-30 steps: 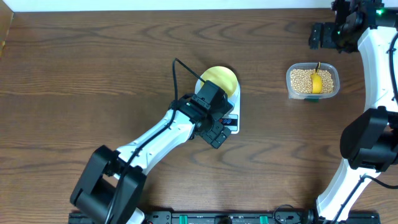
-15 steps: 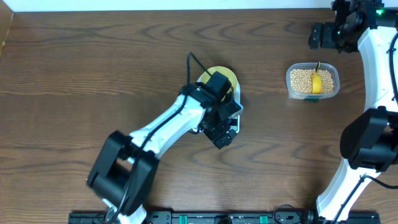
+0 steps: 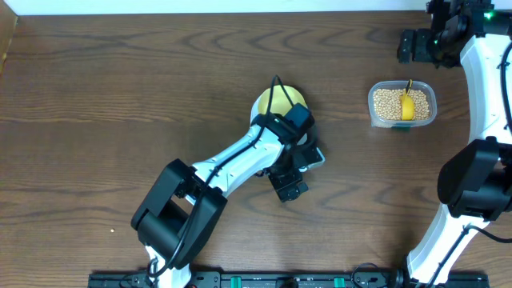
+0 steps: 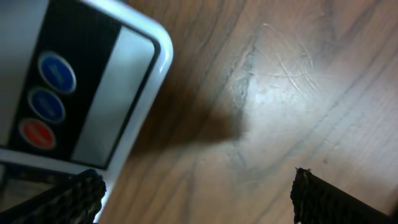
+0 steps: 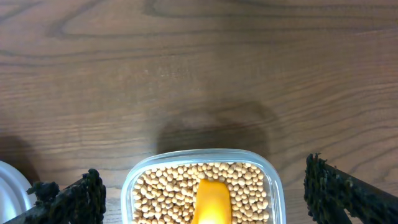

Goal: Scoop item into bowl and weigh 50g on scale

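Note:
The pale yellow bowl (image 3: pixel 278 99) sits on the white scale (image 3: pixel 318 154), which my left arm mostly hides in the overhead view. In the left wrist view the scale's front corner (image 4: pixel 134 81) shows a grey display and three round buttons, two blue and one red. My left gripper (image 3: pixel 288 188) (image 4: pixel 199 199) is open and empty, low over bare wood just in front of the scale. The tan beans (image 3: pixel 387 102) (image 5: pixel 168 186) fill a clear tub (image 3: pixel 402 122) (image 5: pixel 127 186) with a yellow scoop (image 3: pixel 407 106) (image 5: pixel 211 202) lying in them. My right gripper (image 3: pixel 414 46) (image 5: pixel 205 198) is open, high above the tub.
The brown wood table (image 3: pixel 120 96) spreads to the left and front. The tub stands near the right edge, apart from the scale. A pale curved rim (image 5: pixel 9 186) shows at the lower left of the right wrist view.
My left arm has swung to the right across the scale, and its gripper now hangs over the wood at the scale's front. The right arm has not moved.

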Robot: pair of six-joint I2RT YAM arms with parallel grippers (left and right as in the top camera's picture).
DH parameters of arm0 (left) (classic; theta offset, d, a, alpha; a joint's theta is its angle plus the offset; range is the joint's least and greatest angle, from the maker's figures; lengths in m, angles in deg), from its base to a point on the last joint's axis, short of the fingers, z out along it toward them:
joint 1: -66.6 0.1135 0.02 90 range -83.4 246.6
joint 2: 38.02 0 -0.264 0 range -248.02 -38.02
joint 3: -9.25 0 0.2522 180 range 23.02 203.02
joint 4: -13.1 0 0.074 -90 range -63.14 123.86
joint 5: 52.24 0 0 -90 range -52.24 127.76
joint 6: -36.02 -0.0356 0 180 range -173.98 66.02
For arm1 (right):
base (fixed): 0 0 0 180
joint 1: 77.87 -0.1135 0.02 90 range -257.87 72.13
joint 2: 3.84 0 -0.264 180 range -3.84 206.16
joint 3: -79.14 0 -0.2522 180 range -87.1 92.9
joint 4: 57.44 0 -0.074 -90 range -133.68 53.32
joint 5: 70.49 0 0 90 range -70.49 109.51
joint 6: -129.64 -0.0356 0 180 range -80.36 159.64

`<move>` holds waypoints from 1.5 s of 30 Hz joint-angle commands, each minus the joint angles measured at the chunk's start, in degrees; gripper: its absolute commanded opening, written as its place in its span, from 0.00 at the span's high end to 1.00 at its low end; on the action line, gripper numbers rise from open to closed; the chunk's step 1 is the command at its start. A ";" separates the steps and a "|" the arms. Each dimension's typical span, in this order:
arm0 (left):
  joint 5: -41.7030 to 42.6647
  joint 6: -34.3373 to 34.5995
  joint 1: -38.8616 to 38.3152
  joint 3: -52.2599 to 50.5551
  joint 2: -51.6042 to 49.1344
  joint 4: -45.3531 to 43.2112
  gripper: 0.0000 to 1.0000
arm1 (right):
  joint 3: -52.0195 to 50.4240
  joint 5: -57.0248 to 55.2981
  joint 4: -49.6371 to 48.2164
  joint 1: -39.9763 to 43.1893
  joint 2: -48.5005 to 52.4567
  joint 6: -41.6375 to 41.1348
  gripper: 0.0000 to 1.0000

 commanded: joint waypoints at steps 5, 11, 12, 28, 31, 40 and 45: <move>-5.03 -3.54 -0.61 0.98 -0.74 -3.13 0.02 | 0.79 0.35 0.09 0.04 0.24 0.26 0.01; -1.97 -5.51 -0.11 1.01 -0.74 -2.93 0.02 | 0.79 0.33 0.09 0.04 0.24 0.26 0.01; -1.97 -5.49 0.17 1.01 -0.74 -2.84 0.03 | 0.79 0.33 0.09 0.04 0.24 0.26 0.01; 3.82 6.69 2.12 7.85 -2.03 4.28 0.02 | 0.79 0.33 0.09 0.04 0.24 0.26 0.01; 3.78 6.67 2.05 7.80 -3.52 4.44 0.02 | 0.79 0.33 0.09 0.04 0.24 0.26 0.01; 2.95 5.16 0.90 7.80 -5.68 4.50 0.02 | 0.79 0.33 0.09 0.04 0.24 0.26 0.01; 2.89 4.70 0.61 7.80 -6.82 4.44 0.02 | 0.79 0.33 0.09 0.04 0.24 0.26 0.01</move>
